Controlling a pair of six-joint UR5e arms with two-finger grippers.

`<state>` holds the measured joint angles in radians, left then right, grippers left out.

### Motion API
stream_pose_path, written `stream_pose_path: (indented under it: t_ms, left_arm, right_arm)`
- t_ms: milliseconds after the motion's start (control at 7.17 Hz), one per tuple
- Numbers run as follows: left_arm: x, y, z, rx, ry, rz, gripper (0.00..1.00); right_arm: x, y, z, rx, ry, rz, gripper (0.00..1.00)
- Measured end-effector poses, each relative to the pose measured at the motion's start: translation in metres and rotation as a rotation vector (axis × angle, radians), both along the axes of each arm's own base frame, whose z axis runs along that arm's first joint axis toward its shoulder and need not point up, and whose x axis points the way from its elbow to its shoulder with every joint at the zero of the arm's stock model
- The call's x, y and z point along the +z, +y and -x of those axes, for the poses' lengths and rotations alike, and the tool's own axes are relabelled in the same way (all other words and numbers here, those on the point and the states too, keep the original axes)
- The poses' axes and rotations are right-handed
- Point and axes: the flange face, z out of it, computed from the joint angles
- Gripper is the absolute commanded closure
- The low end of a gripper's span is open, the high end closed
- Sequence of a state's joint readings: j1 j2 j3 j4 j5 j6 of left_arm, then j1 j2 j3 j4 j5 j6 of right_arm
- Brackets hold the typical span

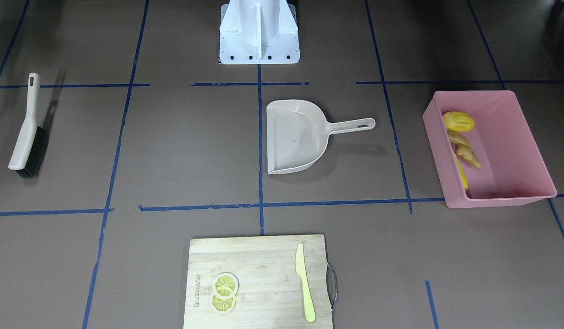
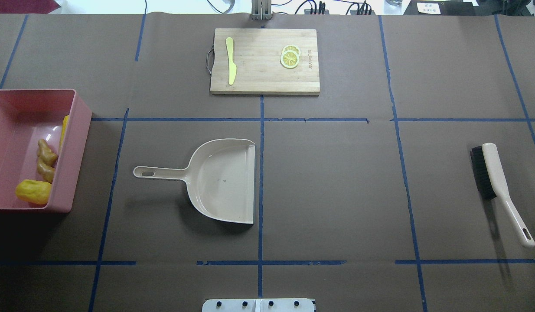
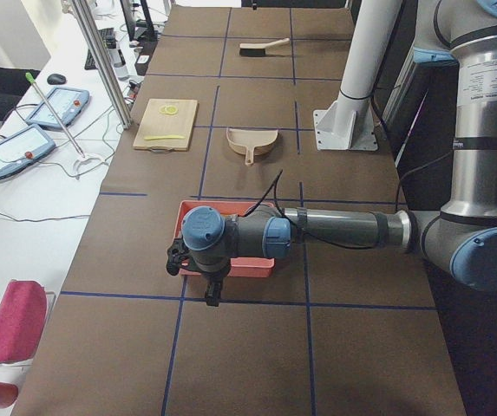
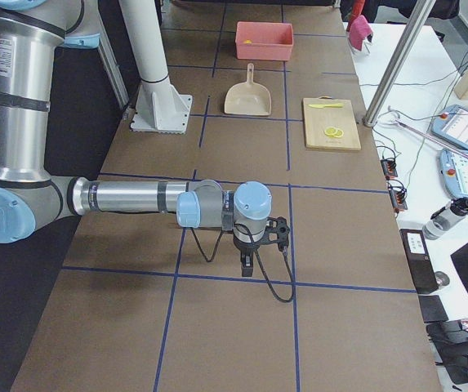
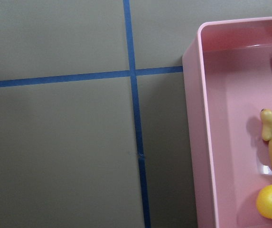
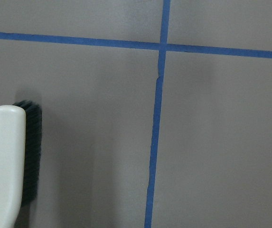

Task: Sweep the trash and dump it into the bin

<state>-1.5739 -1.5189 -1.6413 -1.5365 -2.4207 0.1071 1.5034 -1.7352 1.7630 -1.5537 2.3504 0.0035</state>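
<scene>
Open bench [image 2: 337, 186] runs in wide lanes between central dustpan [image 2: 224, 182], bin [image 2: 76, 151] at left edge, brush [image 2: 497, 177] at right, and cutting board [image 2: 259, 78] at far edge, all well apart.

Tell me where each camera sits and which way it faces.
Front: across the table, facing the base, seen at top.
Overhead: behind the base, looking forward, down; its edge shows.
Left side: table's left end, looking along; left arm by bin.
Right side: opposite end; right arm near.
Left wrist: down on bin corner; no body.
Right wrist: down on brush; no body.
Shared: front and overhead both show dustpan, mirrored.
</scene>
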Motion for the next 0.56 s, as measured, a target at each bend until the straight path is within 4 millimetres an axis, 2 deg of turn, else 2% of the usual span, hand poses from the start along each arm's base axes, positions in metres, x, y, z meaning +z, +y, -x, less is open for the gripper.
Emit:
stream_pose_path:
  t_ms: [558]
  left_arm:
    - [0.008, 0.0028, 0.0005, 0.003, -0.008, 0.017, 0.0]
  right_arm:
    - [-0.0068, -0.0008, 0.0002, 0.004, -0.003, -0.021, 0.0]
